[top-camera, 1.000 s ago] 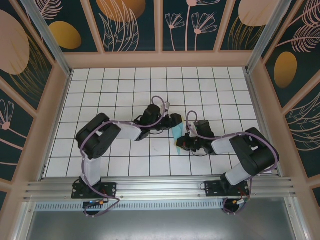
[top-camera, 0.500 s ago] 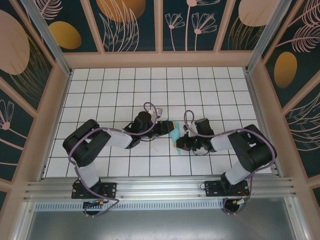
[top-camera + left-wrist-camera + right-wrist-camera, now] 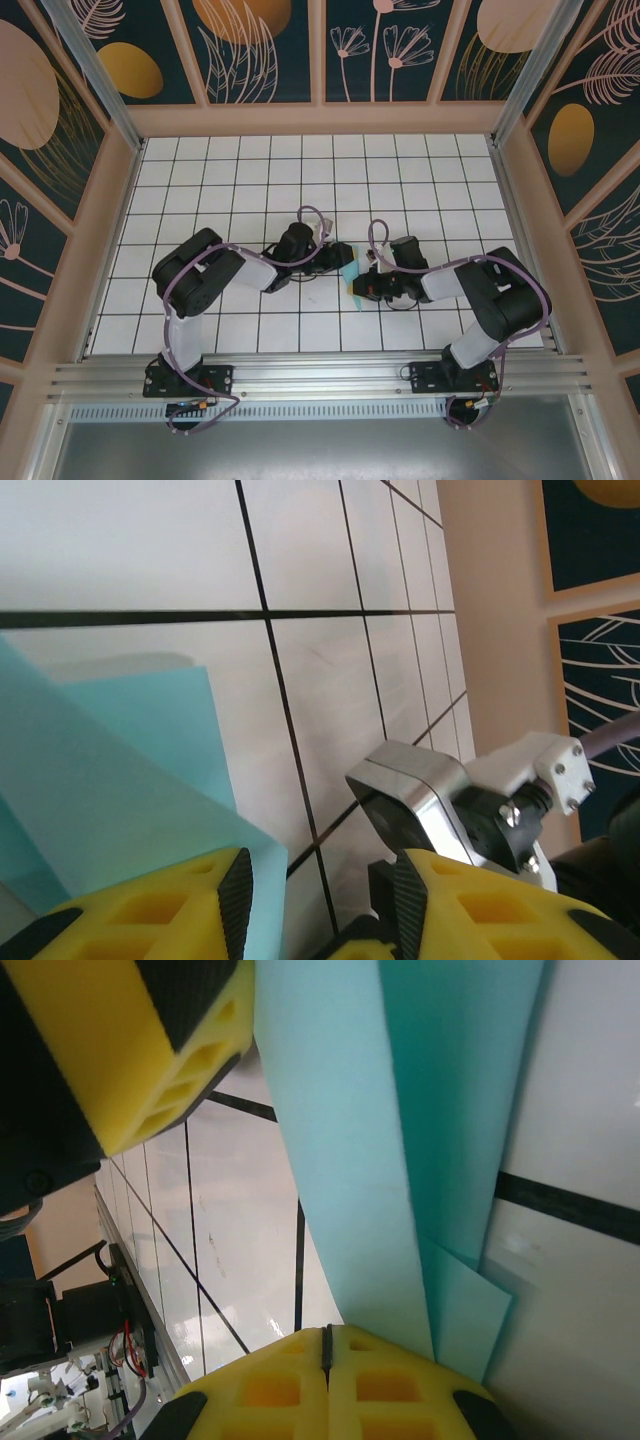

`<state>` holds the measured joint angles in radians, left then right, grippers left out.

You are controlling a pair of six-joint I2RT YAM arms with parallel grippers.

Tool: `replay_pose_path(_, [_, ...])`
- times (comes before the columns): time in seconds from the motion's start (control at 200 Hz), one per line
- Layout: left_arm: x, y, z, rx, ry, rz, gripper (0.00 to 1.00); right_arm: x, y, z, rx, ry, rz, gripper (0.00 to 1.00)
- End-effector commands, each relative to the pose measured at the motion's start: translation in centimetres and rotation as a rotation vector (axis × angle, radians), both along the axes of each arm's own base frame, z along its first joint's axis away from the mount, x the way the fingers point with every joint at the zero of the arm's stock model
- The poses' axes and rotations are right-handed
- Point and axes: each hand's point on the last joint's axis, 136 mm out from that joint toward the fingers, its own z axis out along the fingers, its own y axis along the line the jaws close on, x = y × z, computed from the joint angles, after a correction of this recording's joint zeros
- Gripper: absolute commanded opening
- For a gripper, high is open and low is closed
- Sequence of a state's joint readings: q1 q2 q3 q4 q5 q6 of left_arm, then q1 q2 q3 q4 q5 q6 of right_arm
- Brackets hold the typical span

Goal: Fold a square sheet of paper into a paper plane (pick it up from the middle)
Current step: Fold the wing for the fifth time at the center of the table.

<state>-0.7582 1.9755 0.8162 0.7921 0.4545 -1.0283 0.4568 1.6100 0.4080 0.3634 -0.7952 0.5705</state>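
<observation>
The square sheet of paper (image 3: 352, 270) is a narrow, folded light cyan strip lying on the tiled floor between my two grippers. In the left wrist view its layered corner (image 3: 110, 780) reaches the inner edge of my left finger. My left gripper (image 3: 340, 262) (image 3: 320, 880) is low over the floor and open, with bare tile showing between its pads. My right gripper (image 3: 363, 290) (image 3: 325, 1345) is shut on the near end of the paper (image 3: 400, 1130), which is held between the pads.
The floor is white tile with black grid lines (image 3: 300, 180), walled by tan panels (image 3: 100, 230). The right wrist's silver camera block (image 3: 425, 800) sits close in front of my left fingers. A yellow left finger (image 3: 130, 1050) shows beside the paper in the right wrist view.
My left gripper has come down and towards the near side, to the paper's left edge, and its jaws have narrowed. The right gripper stayed shut at the paper's near end.
</observation>
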Motion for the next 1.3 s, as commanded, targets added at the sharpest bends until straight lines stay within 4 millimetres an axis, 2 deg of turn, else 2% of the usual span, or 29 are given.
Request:
replay_pose_path(0.0, [1.3,0.2,-1.5,0.063,-0.019,0.029,0.45,-4.9,-2.7,-5.2,-0.18,0.217,0.003,0.0])
replay_pose_path(0.175, [1.8,0.8,-3.4,0.11,-0.004,0.044,0.45,-5.4,-2.9,-5.5,-0.192,0.245,0.004,0.0])
replay_pose_path(0.31, [2.1,1.4,-4.1,0.122,0.002,0.06,0.45,-5.5,-3.0,-5.5,-0.199,0.246,0.01,0.0])
replay_pose_path(0.631, [4.5,2.5,-3.1,0.135,-0.025,0.077,0.45,-6.2,-3.4,-5.6,-0.211,0.257,0.022,0.0])
replay_pose_path(0.946, [6.7,4.3,-4.3,0.188,-0.016,0.122,0.45,-6.2,-3.3,-5.5,-0.204,0.256,0.026,0.0])
replay_pose_path(1.056, [7.0,4.6,-3.8,0.214,-0.032,0.118,0.46,-6.1,-3.3,-5.5,-0.206,0.255,0.024,0.0])
replay_pose_path(1.071, [7.8,4.2,-2.8,0.201,-0.056,0.122,0.46,-6.1,-3.3,-5.5,-0.207,0.256,0.024,0.0])
replay_pose_path(1.291, [10.5,4.5,0.9,0.23,-0.132,0.142,0.47,-6.2,-3.2,-5.6,-0.206,0.259,0.028,0.0])
